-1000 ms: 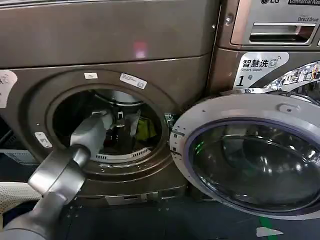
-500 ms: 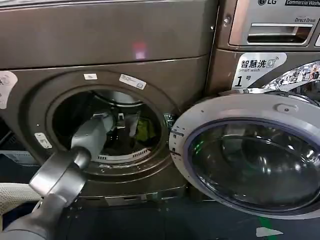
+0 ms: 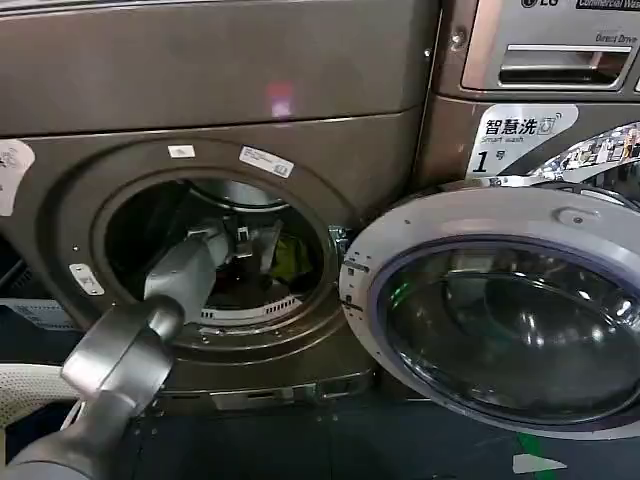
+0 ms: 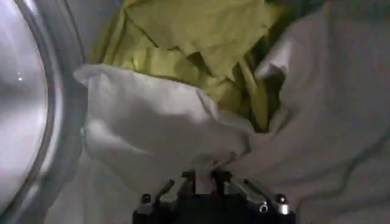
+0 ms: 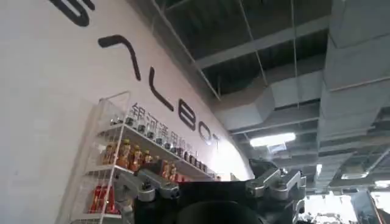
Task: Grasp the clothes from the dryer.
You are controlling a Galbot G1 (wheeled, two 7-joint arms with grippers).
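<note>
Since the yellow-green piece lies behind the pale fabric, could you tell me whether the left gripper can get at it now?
Probably not directly: the left gripper appears shut on a fold of pale clothes in the dryer, and the yellow-green piece lies beyond it.

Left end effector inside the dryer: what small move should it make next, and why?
Probably pull back out through the porthole: the left end effector appears pinched shut on the pale clothes, deep inside the dryer, with the yellow-green piece lying behind.

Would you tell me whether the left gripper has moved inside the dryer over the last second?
Yes. The left gripper has pushed slightly deeper and rightward, toward the clothes, judged against the dryer porthole rim.
</note>
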